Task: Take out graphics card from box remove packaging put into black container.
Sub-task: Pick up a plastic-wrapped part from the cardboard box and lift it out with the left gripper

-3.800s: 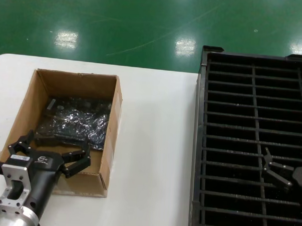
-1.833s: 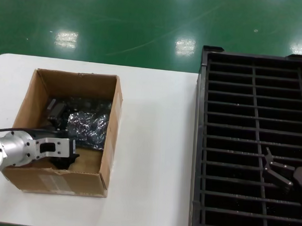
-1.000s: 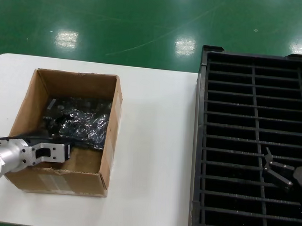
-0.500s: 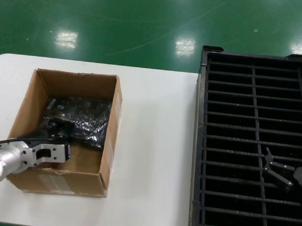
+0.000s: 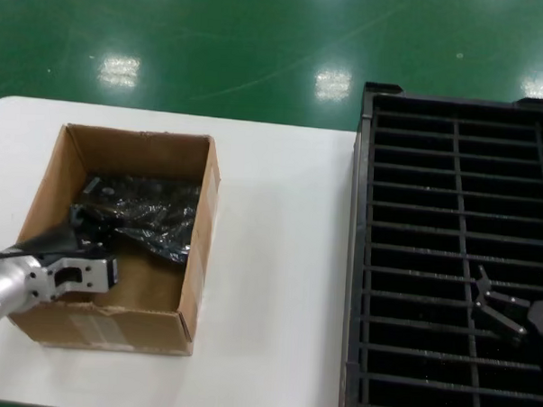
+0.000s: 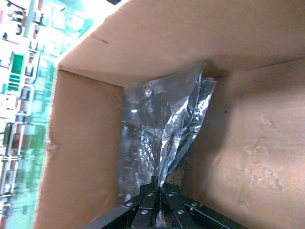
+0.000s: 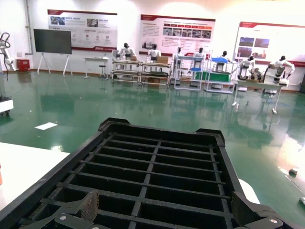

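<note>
Left gripper (image 6: 157, 210): inside the box (image 5: 47, 189) at its left side, fingers closed together on the near edge of the packaging (image 6: 162, 129). Packaging: crinkled bag stretching from the fingertips toward the far box wall; graphics card not separately discernible, presumably inside. Risk: thin film pinched at one edge may slip or tear, or the card slide out as it lifts. Right gripper (image 5: 506, 313): well apart, spread wide over the black container (image 5: 454, 157), idle.
</note>
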